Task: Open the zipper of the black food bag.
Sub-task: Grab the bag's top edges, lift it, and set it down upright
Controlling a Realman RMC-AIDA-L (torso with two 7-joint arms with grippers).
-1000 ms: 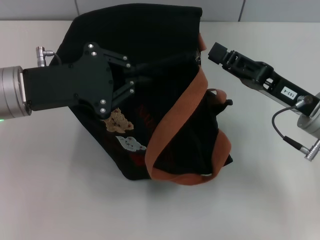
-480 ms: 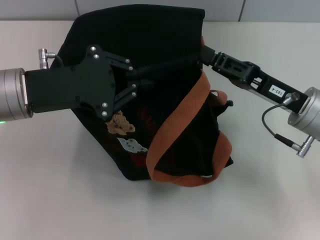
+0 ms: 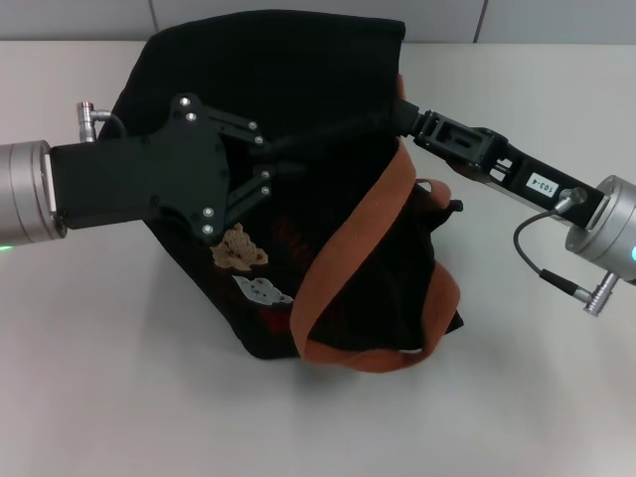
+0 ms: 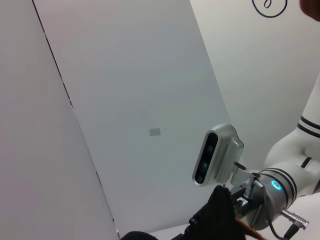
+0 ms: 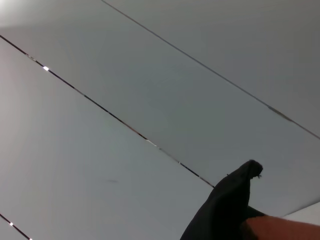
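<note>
Bag (image 3: 328, 229), black and boxy, sits on the white table (image 3: 99, 397) in the middle of the head view, slumped and tilted, with its orange-brown strap (image 3: 343, 268) looping across its front and lower right side. At the left of that view, the left arm reaches in from the edge, and the left gripper (image 3: 288, 164) lies over the bag's upper left part, its jaws nearly shut while the tips press into the dark fabric along the top ridge; whether they pinch cloth cannot be told against the black. Just below the gripper, two small bear patches (image 3: 248, 266), one tan and one white, show on the bag's side. Along the ridge running toward the right lies the zipper (image 3: 348, 127), black on black, its pull tab not made out. At the right, the right gripper (image 3: 405, 117) meets the bag's top right corner beside the strap, its tip buried in the fabric, so its fingers cannot be read. The left wrist view shows a wall, the right arm's camera, and a peak of black cloth; the right wrist view shows a wall, a fold of black cloth and a bit of orange strap.
</note>
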